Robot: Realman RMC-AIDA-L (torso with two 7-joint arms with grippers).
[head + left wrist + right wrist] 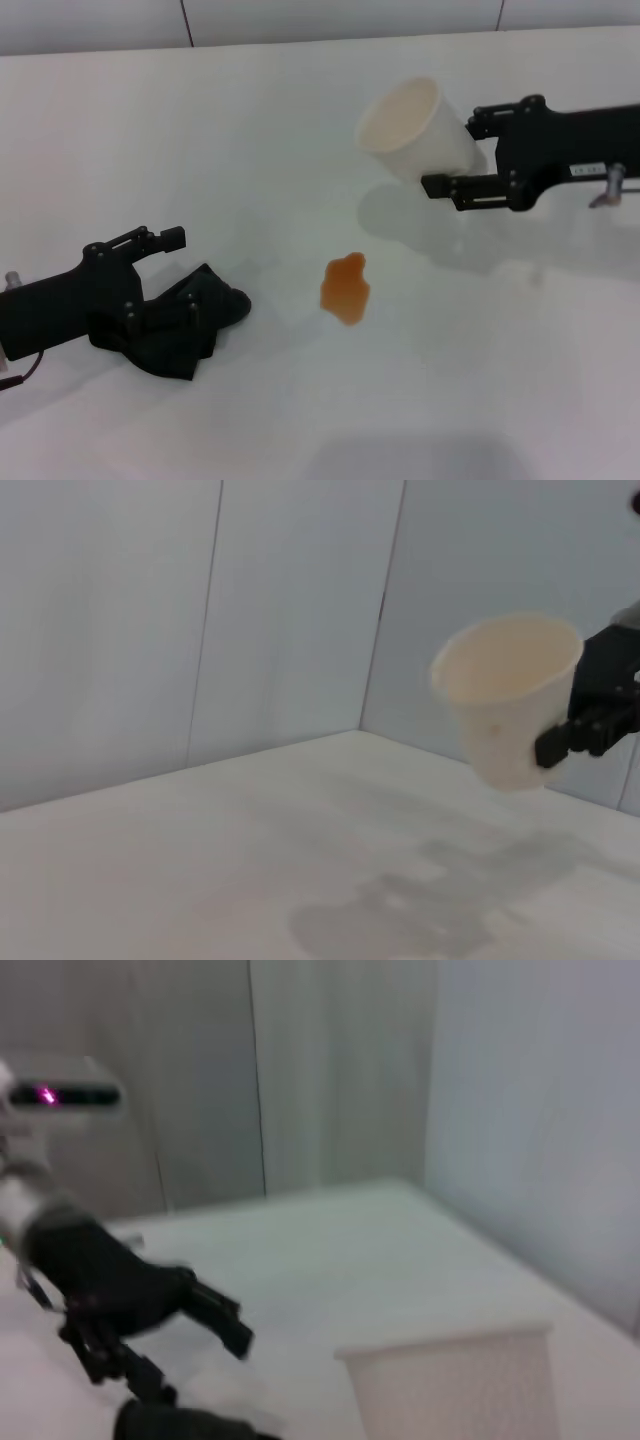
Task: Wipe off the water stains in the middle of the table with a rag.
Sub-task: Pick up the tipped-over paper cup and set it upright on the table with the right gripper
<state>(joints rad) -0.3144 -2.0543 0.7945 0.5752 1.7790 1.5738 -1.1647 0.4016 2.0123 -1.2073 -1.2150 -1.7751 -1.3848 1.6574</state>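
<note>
The left claw (165, 285) hung low over the white desk (250, 120), its fingers spread apart around the crumpled black rag (190, 325), which lay just beneath and ahead of it. The orange stain (345, 288) lay to the right of the rag, its long axis running toward and away from the robot. The right claw (470, 150) hung above the desk, clenched on a whitish cup (415, 128) tipped sideways, mouth toward the left claw.

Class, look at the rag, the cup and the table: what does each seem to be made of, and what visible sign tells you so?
The rag: soft black cloth, matte, shown by its lumpy folds. The cup: whitish, probably thin plastic or paper; its smooth wall looks faintly translucent, so the material stays open. The table: a hard, smooth white surface, perhaps laminate, since shadows lie evenly across it.
</note>
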